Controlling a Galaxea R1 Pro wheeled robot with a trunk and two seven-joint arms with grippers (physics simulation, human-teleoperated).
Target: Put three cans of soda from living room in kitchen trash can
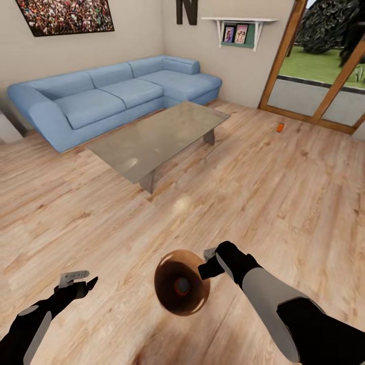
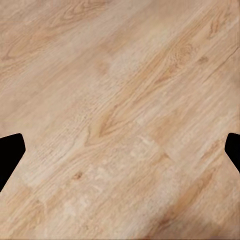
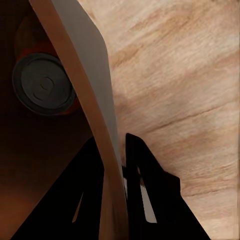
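Round wood-lined tash can [image 1: 181, 289] rim pinched by right fingers [image 3: 142, 170]; left fingers [image 2: 10, 155] spread apart.

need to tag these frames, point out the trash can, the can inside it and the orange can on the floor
trash can [image 1: 163, 282], head view, on its inner wall
can inside it [image 3: 44, 85], right wrist view, on its top
orange can on the floor [image 1: 280, 128], head view, on its side

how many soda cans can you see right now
2: one orange can lies inside the bin held by its rim in the right gripper, and another orange can sits on the floor near the glass door. Others may be hidden.
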